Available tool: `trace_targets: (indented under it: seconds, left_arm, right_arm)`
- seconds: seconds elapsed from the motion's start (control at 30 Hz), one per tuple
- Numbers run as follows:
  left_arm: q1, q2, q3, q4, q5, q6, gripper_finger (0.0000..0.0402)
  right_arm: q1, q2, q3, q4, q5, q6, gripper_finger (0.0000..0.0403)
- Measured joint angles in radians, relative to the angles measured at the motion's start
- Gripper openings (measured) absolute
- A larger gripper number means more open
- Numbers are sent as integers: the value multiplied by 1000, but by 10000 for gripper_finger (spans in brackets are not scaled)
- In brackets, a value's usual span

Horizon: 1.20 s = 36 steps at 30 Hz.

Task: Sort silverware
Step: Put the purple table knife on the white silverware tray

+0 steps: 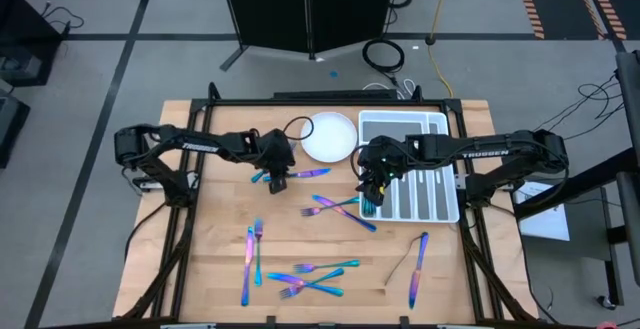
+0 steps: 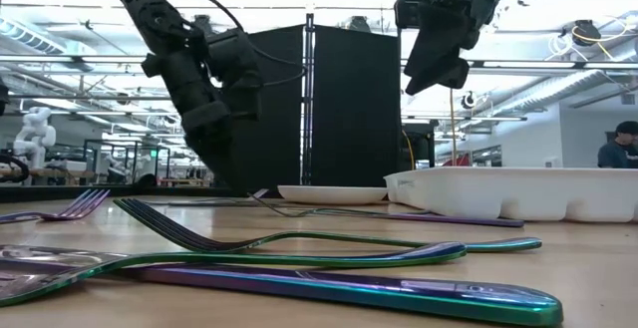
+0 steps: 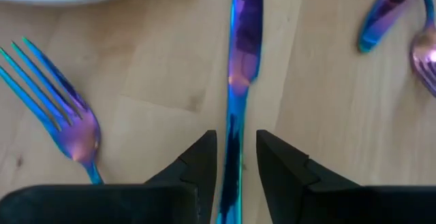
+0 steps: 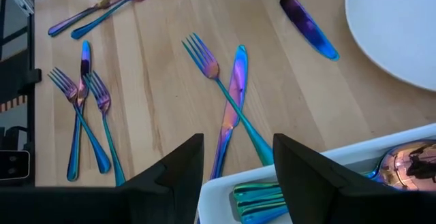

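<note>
Left hand point(image 3: 235, 163) sits low at center-left of the high view, fingers slightly spread astride a knife point(image 3: 242, 54) flat on the counter point(image 1: 220, 259) below the plate point(image 1: 329, 136); it should center, then pinch evenly, while right hand point(image 4: 235, 159) hovers spread over the tray point(image 1: 440, 209).

We see our right gripper point(image 4: 235, 166) open above the tray point(image 4: 327, 159) edge | fork point(image 4: 225, 91) crossing knife point(image 4: 230, 115) on the table point(image 4: 157, 81) | plate point(image 4: 402, 26) at the corner

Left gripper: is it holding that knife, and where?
Its jaws straddle the knife handle with gaps either side; no firm hold visible. The left gripper looks open.
</note>
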Motion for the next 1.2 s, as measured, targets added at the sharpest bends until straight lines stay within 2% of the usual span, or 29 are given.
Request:
trace_targets:
  seconds: [0.47,0.83,0.93,1.13,1.2]
  left_arm:
    - [-76,79,0,93,-146,18,105]
    - [-79,107,-2,102,-140,19,103]
    - [-78,118,-2,103,-129,19,85]
    - [-79,119,-2,106,-118,17,13]
    - [-79,120,-2,106,-115,13,6]
  right_arm:
    - [0,0,0,-3,0,16,167]
    - [0,0,0,-6,0,8,167]
    - [0,0,0,-5,0,2,167]
    - [0,0,0,-5,0,-3,167]
    - [0,0,0,-5,0,-7,167]
